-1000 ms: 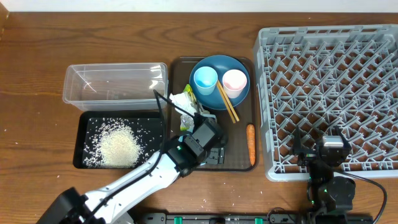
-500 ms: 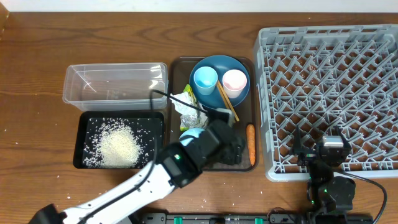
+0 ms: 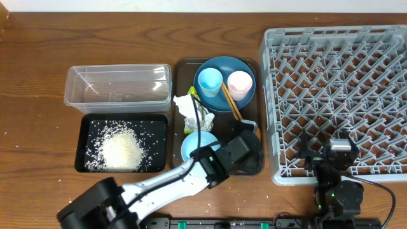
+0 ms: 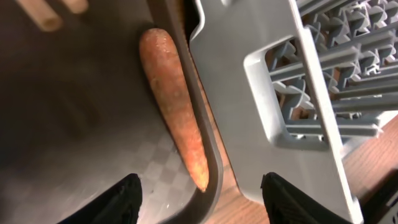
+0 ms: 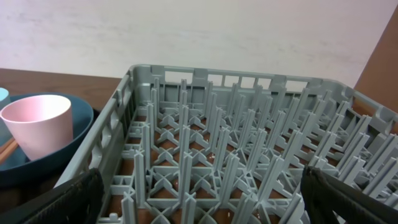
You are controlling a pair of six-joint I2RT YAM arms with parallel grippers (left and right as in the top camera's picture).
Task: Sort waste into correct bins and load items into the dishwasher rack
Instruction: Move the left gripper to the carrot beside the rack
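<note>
My left gripper (image 3: 247,147) is open and hangs over the right edge of the brown serving tray. In the left wrist view the orange carrot (image 4: 173,102) lies along the tray rim, its tip between my open fingers (image 4: 205,202). Crumpled white tissue and the green-and-yellow wrapper (image 3: 191,108) lie mid-tray. A light blue bowl (image 3: 193,146) sits below them. The dark blue dish (image 3: 216,65) holds a light blue cup (image 3: 210,81), a pink cup (image 3: 240,83) and chopsticks (image 3: 231,105). My right gripper (image 3: 342,156) is open and empty over the grey rack (image 3: 337,76).
The clear tub (image 3: 119,86) stands at the left, empty. The black tray (image 3: 86,143) in front of it holds a pile of rice (image 3: 121,149). The brown serving tray (image 3: 184,63) sits tight against the rack's left wall (image 4: 249,74).
My left gripper has moved right across the serving tray to the carrot at its right edge. The light blue bowl has come into view. The right arm has not moved.
</note>
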